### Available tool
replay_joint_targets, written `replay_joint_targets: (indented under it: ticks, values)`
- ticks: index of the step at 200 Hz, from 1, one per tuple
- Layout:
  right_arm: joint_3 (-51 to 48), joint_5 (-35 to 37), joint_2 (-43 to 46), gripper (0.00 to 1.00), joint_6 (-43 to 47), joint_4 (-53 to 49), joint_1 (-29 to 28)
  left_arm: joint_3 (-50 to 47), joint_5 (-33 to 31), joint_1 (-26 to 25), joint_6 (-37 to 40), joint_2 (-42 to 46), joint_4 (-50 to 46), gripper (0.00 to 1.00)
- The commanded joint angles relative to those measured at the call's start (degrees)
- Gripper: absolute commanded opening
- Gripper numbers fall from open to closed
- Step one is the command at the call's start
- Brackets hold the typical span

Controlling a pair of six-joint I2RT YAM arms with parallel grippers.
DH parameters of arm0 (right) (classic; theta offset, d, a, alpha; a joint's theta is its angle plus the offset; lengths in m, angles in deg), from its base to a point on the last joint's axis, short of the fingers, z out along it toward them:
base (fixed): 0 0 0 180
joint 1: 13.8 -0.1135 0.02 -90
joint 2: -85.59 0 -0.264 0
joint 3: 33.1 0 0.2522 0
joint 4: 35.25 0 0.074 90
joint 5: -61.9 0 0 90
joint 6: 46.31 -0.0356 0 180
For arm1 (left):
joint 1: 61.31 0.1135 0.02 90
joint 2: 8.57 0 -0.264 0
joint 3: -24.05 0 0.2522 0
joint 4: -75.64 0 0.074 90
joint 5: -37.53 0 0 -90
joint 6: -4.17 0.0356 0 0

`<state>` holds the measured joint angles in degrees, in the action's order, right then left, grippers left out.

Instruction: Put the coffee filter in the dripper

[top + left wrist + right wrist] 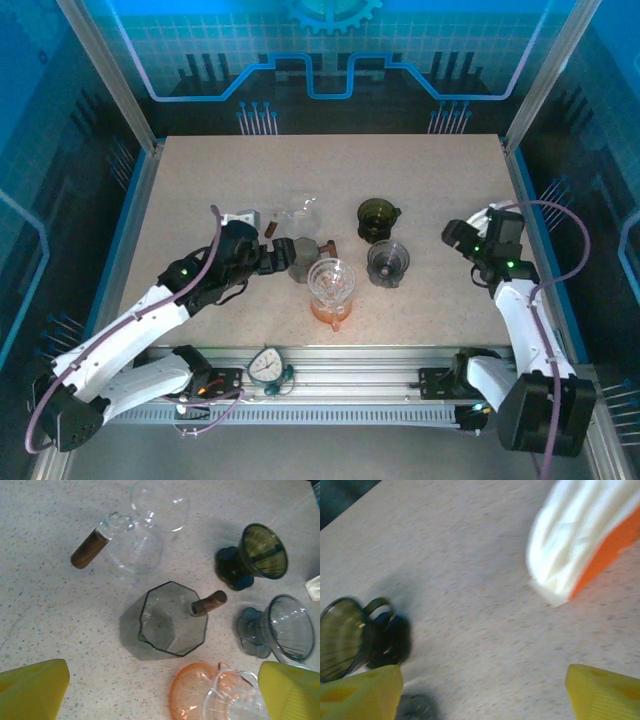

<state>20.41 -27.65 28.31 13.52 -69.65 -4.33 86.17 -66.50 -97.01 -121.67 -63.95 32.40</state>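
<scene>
Left pincer [160,694] is gaping empty over the smoky glass server [167,622]; right pincer [480,690] is hovering wide open, empty, near the coffee filters [575,535].

Overhead view: blue light tinting enclosure walls; speckled beige tabletop [200,190] showing evenly bright, shadows lying short and soft beside glassware.

My left wrist view: reading sharp across table; white glare glinting on clear glass server with brown wooden handle [132,545]; my yellow fingertips [35,692] going soft at bottom corners.

My right wrist view: smearing all over; white ribbed bundle with orange edge [570,540] streaking; dark olive-green glass dripper [342,640] blurring, throwing dark shadow to its right.
</scene>
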Motion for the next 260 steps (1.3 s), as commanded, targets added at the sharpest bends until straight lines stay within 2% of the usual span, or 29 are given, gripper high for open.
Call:
replay_joint_targets:
  ticks: [1,26,58,82,99,145,206,211,260]
  values:
    - [3.5,3.1,-3.1,0.80,1.2,-2.4,4.5,-1.2,4.3,1.8,0.9,-0.6,3.2,0.98]
    - [4.6,4.4,-6.6,0.69,0.5,0.8,8.6,-1.8,5.7,2.3,1.0,-1.4,4.1,0.98]
    - [7.3,6.4,-13.0,0.49,0.0,2.7,10.5,-2.3,7.5,3.1,0.7,-1.8,5.0,0.97]
    - [9.1,8.2,-16.1,0.47,-0.5,3.1,11.8,-2.6,8.1,3.4,0.6,-1.8,5.3,0.98]
    - [9.2,8.0,-16.4,0.40,-1.0,4.8,13.5,-2.6,8.5,3.7,0.5,-1.8,5.4,0.98]
    - [13.1,5.8,-17.9,0.39,-0.6,4.8,17.8,-2.9,10.0,4.5,0.2,-2.1,6.1,0.98]
    - [19.8,1.6,-24.6,0.37,0.8,3.7,17.9,-3.0,11.5,5.6,-0.2,-2.8,6.7,0.98]
    - [20.1,1.6,-25.1,0.36,0.8,3.6,19.5,-3.0,11.6,5.6,-0.2,-2.8,6.7,0.98]
    - [22.3,0.5,-28.8,0.32,0.3,3.4,20.3,-3.0,11.9,6.2,-0.2,-2.8,6.7,0.97]
